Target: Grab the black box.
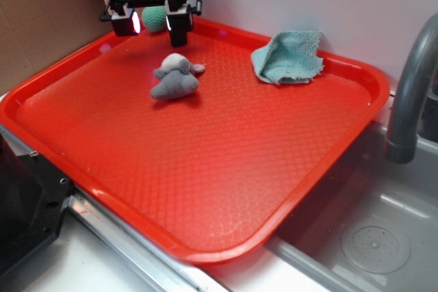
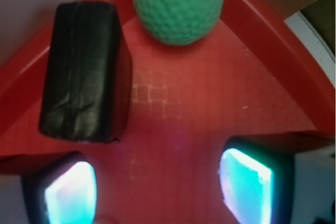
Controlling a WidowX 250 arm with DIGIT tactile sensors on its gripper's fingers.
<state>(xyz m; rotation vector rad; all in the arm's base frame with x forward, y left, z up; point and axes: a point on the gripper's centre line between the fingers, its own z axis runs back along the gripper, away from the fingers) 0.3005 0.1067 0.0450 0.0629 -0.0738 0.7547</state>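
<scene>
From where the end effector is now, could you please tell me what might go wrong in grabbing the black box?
1. The black box sits off to one side of the open end effector, not between its fingers, so closing now would likely miss.
2. The green ball lies just beside the box and could be knocked or caught instead.
3. The box stands against the red tray rim, leaving little finger room.

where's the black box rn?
Wrist view, upper left: the black box sits in the red tray's far corner, beside the green ball, ahead of the open gripper.
</scene>
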